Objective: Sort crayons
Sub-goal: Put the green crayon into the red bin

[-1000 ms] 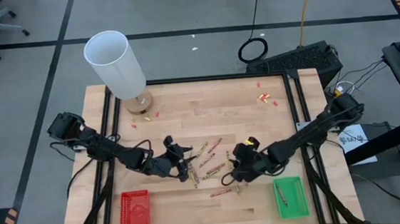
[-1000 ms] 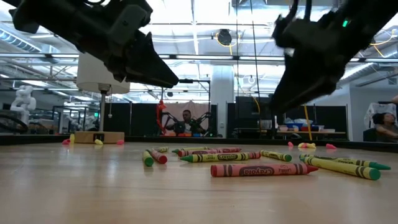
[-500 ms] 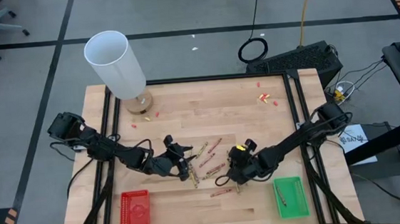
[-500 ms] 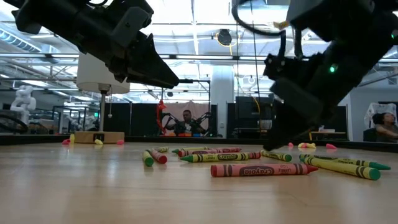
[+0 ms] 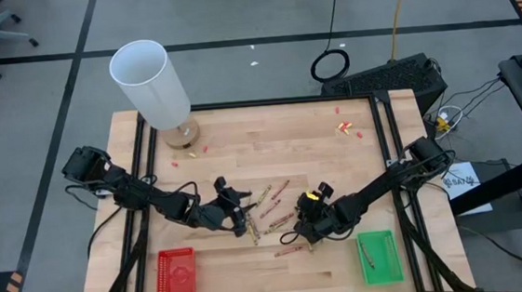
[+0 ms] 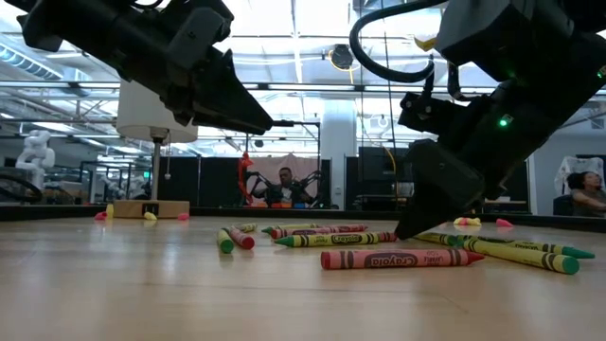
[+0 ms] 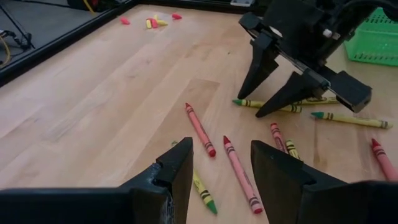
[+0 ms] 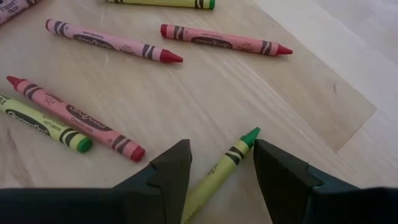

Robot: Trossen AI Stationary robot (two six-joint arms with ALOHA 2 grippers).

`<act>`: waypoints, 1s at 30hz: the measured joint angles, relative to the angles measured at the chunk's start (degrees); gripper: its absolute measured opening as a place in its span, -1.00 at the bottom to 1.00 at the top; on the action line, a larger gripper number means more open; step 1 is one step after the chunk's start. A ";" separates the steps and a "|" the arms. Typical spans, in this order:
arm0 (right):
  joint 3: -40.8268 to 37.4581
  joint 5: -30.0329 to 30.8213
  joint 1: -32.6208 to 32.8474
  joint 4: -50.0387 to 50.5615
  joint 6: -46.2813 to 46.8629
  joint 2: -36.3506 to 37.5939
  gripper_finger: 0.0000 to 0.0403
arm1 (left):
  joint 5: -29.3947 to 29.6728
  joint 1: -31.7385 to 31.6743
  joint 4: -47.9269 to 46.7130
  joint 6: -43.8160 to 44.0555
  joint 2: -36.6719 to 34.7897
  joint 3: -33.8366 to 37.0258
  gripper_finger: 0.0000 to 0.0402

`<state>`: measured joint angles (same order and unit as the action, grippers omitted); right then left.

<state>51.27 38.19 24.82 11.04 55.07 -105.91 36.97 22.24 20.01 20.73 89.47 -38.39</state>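
Several crayons [image 5: 276,215], red and green, lie flat and scattered at the table's middle. My right gripper [image 5: 298,233] is open and tipped down among them. Its fingertips stand just above the wood on either side of a green crayon [image 8: 219,169], near that crayon's tip, without touching it. The left wrist view shows the same right gripper [image 7: 267,93] astride the green crayon [image 7: 249,103]. My left gripper [image 5: 246,224] hangs open above the table at the left of the scatter, with a red crayon [image 7: 241,176] lying on the wood beyond its fingers.
A red tray [image 5: 176,274] stands near the front left and a green tray [image 5: 388,268] near the front right, with one crayon [image 5: 367,252] in it. A white cylinder on a wooden base [image 5: 150,80] is at the far left corner. Small scraps [image 5: 345,128] lie at the far right.
My right gripper has come down toward the crayons and a little toward the table's left, tipping more steeply downward until its open fingers stand around the green crayon. No crayon has moved.
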 joint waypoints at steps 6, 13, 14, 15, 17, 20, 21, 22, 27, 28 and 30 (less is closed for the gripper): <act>0.00 -0.41 0.02 -0.11 -0.15 -0.06 -0.40 | -1.37 0.00 -0.01 0.00 0.00 0.00 -0.20; -0.02 -0.63 0.02 -0.08 -0.11 -0.11 -0.83 | -1.87 0.00 0.00 -0.04 0.00 0.00 -0.20; -0.02 -0.58 0.02 -0.06 -0.13 -0.11 -0.88 | -1.89 0.00 0.00 -0.04 0.00 0.00 -0.20; -0.02 -0.58 0.02 -0.01 -0.18 -0.11 -0.93 | -1.90 0.01 -0.02 -0.04 0.00 0.00 -0.20; -0.02 -0.55 0.02 0.01 -0.24 -0.11 -0.97 | -1.92 0.00 -0.02 -0.05 0.00 0.00 -0.20; -0.07 -0.52 0.02 -0.09 -0.31 -0.11 -0.96 | -1.91 0.00 -0.04 -0.07 0.00 0.00 -0.20; -0.07 -0.52 0.02 -0.19 -0.59 -0.11 -0.96 | -1.92 0.00 -0.05 -0.07 0.00 0.00 -0.20; -0.10 -0.54 0.02 -0.45 -1.00 -0.11 -0.96 | -2.03 0.00 -0.07 -0.08 0.00 0.00 -0.20; -0.35 -1.03 -0.02 -2.26 -5.76 1.68 -0.99 | -2.53 0.01 -0.12 -0.08 0.00 0.00 -0.20; -0.35 -0.84 -0.02 -2.72 -6.94 2.49 -0.99 | -2.53 0.00 -0.13 -0.09 0.00 0.00 -0.20; -0.33 0.10 -0.02 -3.39 -9.13 4.71 -0.99 | -2.54 0.00 -0.15 -0.09 0.00 0.00 -0.20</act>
<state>50.94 38.28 24.80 7.66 45.94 -101.20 34.43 22.24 19.86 20.64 89.47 -38.39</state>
